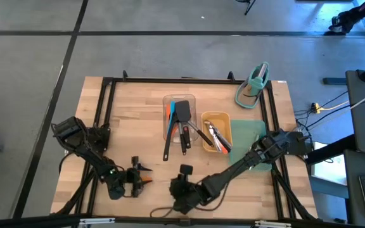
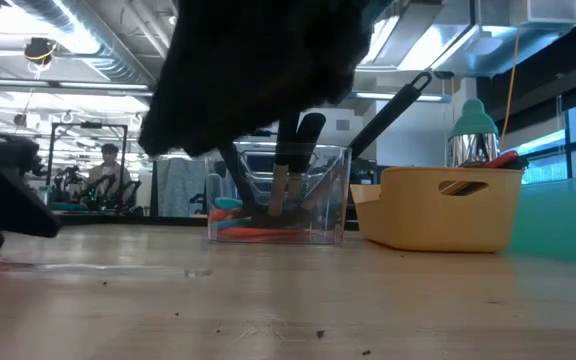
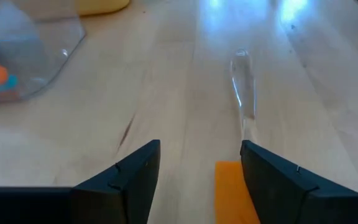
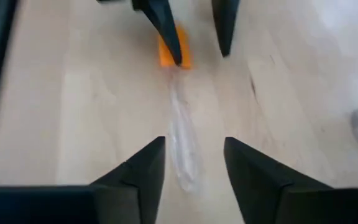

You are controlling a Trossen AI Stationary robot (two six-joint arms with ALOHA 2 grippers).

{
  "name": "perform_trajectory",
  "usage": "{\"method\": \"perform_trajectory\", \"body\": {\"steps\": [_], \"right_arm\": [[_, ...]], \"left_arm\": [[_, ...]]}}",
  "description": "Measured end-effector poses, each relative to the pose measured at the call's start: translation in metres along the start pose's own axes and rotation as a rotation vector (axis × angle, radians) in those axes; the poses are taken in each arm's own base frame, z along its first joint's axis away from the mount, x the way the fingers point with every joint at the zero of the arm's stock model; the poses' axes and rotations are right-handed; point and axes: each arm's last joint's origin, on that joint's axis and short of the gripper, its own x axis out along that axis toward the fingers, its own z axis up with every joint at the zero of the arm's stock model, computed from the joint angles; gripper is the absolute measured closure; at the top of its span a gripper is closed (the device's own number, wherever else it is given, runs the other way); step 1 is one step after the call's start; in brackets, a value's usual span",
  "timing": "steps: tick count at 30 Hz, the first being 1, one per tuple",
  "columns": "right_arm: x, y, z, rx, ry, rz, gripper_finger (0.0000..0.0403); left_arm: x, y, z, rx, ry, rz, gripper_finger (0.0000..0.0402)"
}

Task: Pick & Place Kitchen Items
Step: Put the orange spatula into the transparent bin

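A spatula with an orange blade [image 3: 230, 190] and a clear handle [image 3: 242, 87] lies flat on the wood near the table's near edge. My left gripper [image 3: 201, 158] is open, with the blade between its fingers. My right gripper [image 4: 194, 155] faces it from the table's right. It is also open, its fingers on either side of the clear handle's free end [image 4: 184, 152]. In the high view the left gripper [image 1: 144, 176] and right gripper [image 1: 173, 185] point at each other. Other utensils stand in a clear tray [image 1: 189, 100] and a yellow tray [image 1: 205, 116]. My left gripper comes low and nearly level from the table's left, along the spatula. One fingertip [image 4: 169, 37] stands at the edge of the orange blade [image 4: 182, 56], which lies flat on the table. Whether it touches the blade I cannot tell.
The clear tray holds a black turner [image 1: 183, 111] and blue and orange spatulas; the yellow tray holds tongs [image 1: 217, 136]. A teal stand [image 1: 253, 85] sits at the far right corner and a teal mat [image 1: 249, 130] beside the yellow tray. Bare wood lies on the table's left.
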Motion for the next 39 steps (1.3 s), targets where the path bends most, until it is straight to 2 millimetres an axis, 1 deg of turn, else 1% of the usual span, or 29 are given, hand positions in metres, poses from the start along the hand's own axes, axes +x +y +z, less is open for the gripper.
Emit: {"method": "perform_trajectory", "body": {"steps": [3,7,8,12,14,16,19,21,25,29,33,36,39], "right_arm": [[0.007,-0.010,0.002,0.005,0.039,0.000,0.0214],[0.011,-0.016,0.005,0.018,0.043,-0.008,0.0184],[0.011,-0.016,0.005,0.018,0.044,-0.008,0.0178],[0.011,-0.016,0.005,0.019,0.043,-0.009,0.0166],[0.011,-0.016,0.006,0.022,0.039,-0.006,0.0163],[0.012,-0.016,0.007,0.032,0.029,-0.003,0.0162],[0.018,-0.018,0.008,0.056,0.006,0.002,0.0162],[0.024,-0.021,0.005,0.052,0.003,-0.001,0.0162],[0.030,-0.025,-0.001,0.081,0.015,0.002,0.0162],[0.032,-0.025,-0.007,0.100,0.025,0.017,0.0162],[0.036,-0.025,-0.016,0.092,0.063,0.042,0.0162],[0.036,-0.025,-0.016,0.100,0.046,0.050,0.0162],[0.037,-0.024,-0.015,0.066,0.031,0.058,0.0162]], "left_arm": [[-0.003,0.010,-0.008,-0.060,-0.021,-0.035,0.0189],[-0.008,0.017,-0.006,-0.022,-0.061,-0.105,0.0191],[-0.010,0.018,-0.001,-0.015,-0.084,-0.112,0.0191],[-0.024,0.020,0.029,-0.042,-0.180,-0.170,0.0192],[-0.032,0.020,0.039,-0.057,-0.205,-0.227,0.0192],[-0.041,0.019,0.044,-0.071,-0.223,-0.272,0.0192],[-0.047,0.016,0.038,-0.072,-0.211,-0.291,0.0192],[-0.047,0.014,0.033,-0.062,-0.198,-0.286,0.0192],[-0.042,0.012,0.022,-0.044,-0.165,-0.261,0.0194],[-0.036,0.011,0.011,-0.026,-0.133,-0.234,0.0194],[-0.029,0.010,0.001,-0.040,-0.118,-0.204,0.0194],[-0.024,0.009,-0.002,-0.051,-0.118,-0.195,0.0194],[-0.020,0.009,-0.005,-0.063,-0.109,-0.199,0.0194]]}}
